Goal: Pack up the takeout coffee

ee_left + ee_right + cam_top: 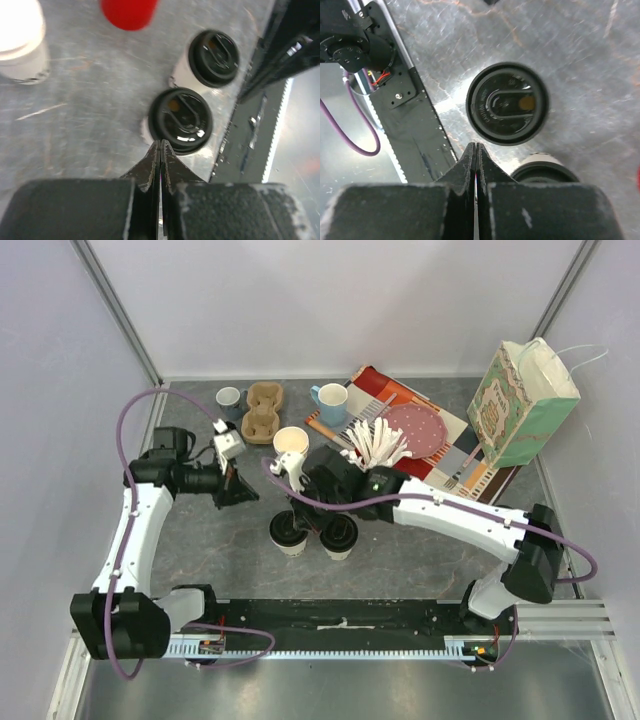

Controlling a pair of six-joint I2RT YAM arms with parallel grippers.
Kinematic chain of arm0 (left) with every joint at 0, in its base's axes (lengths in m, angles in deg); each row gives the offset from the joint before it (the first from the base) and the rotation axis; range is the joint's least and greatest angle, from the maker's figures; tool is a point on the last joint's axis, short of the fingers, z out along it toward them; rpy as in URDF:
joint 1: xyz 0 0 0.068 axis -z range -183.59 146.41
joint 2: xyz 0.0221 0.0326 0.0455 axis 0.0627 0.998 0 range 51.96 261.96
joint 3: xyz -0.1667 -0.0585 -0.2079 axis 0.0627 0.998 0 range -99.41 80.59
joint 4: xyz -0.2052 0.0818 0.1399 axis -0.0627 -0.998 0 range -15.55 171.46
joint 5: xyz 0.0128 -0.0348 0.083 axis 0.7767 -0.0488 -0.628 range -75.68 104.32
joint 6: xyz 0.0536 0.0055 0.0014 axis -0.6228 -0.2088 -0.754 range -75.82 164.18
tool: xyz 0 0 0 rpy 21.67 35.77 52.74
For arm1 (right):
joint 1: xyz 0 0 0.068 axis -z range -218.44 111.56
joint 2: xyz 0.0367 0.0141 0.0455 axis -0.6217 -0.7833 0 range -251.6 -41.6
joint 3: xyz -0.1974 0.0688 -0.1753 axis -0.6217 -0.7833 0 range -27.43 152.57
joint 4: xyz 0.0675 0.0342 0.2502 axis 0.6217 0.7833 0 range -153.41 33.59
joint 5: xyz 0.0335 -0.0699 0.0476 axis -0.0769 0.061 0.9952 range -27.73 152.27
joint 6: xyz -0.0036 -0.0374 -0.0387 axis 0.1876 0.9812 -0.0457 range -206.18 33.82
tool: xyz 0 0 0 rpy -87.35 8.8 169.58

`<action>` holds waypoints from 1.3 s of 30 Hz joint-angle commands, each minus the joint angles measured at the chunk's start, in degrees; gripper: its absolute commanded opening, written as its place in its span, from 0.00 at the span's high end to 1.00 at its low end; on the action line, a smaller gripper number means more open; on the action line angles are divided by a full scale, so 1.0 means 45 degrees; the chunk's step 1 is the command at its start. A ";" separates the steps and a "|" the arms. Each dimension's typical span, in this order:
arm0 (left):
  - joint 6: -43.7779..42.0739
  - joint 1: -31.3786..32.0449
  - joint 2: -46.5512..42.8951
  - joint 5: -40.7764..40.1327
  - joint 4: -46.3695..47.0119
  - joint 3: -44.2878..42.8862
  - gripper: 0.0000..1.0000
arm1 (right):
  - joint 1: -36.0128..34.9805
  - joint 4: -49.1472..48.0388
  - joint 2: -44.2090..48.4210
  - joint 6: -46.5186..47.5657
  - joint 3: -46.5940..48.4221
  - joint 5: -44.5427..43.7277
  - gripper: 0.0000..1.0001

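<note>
While its jaws were pressed flat together with nothing between them, the left gripper (160,152) hung just short of a black-lidded takeout cup (181,120) in the middle of its wrist view. A second lidded cup (216,58) stood toward the upper right. The right gripper (476,152) was equally shut and empty. From above, both cups sat side by side at frame centre, with an unlidded cup (291,443) just above them. A cardboard carrier (263,410) and a paper bag (520,405) lay nearer the top.

A: cup positions?
B: left lidded cup (289,533) just beside right lidded cup (338,536), centre. At 11 o'clock the cup carrier (263,410), between left mug (230,398) and right mug (331,400). At 2 o'clock, paper bag (525,405).
</note>
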 commanded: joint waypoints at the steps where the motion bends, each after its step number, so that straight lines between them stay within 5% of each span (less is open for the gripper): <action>1: -0.2325 0.1140 0.0056 0.0956 -0.1574 0.1251 0.98 | -0.0182 -0.4846 0.0821 -0.2221 -0.2768 0.0851 1.00; 14: -0.1253 0.3112 0.0270 0.0078 -0.0425 0.0841 0.98 | -0.0221 -0.4264 0.0551 -0.1891 -0.1894 0.0049 1.00; 18: -0.1035 0.3485 0.0816 -0.1133 0.1509 0.2754 0.98 | -0.0124 -0.5259 0.0023 -0.2164 -0.3528 0.0186 1.00; 25: -0.1837 0.3505 0.0917 -0.1410 0.1473 0.3714 0.98 | 0.0169 -0.5751 -0.0351 -0.2439 -0.5118 0.0304 1.00; 39: -0.0665 0.3524 0.0231 -0.0354 0.1474 0.1703 0.98 | 0.0482 -0.4286 0.0100 -0.1970 -0.2991 0.0616 1.00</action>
